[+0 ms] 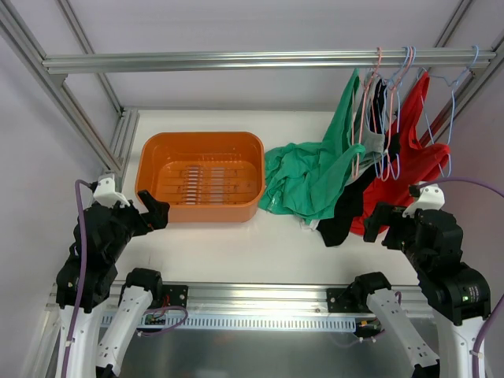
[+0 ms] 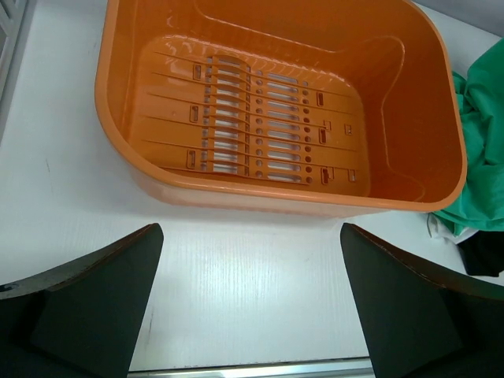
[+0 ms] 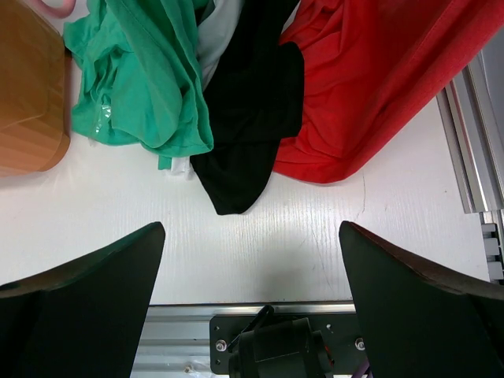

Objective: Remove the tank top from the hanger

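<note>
White table [image 1: 236,244] beneath metal rail [image 1: 236,61]: green top [image 1: 315,177], black top [image 1: 346,209], red top [image 1: 417,157] hanging on hangers [image 1: 394,102], beside orange basket [image 1: 201,177]. Left gripper [image 2: 252,228], right gripper [image 3: 252,228] spread wide.

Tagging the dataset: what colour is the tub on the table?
Orange. The tub shows best in the left wrist view.

No text, label, brand, number or sign can be read in any of the three views. The orange tub [image 2: 126,150] bears only moulded slots and ridges on its floor, none of them forming letters or digits.
</note>
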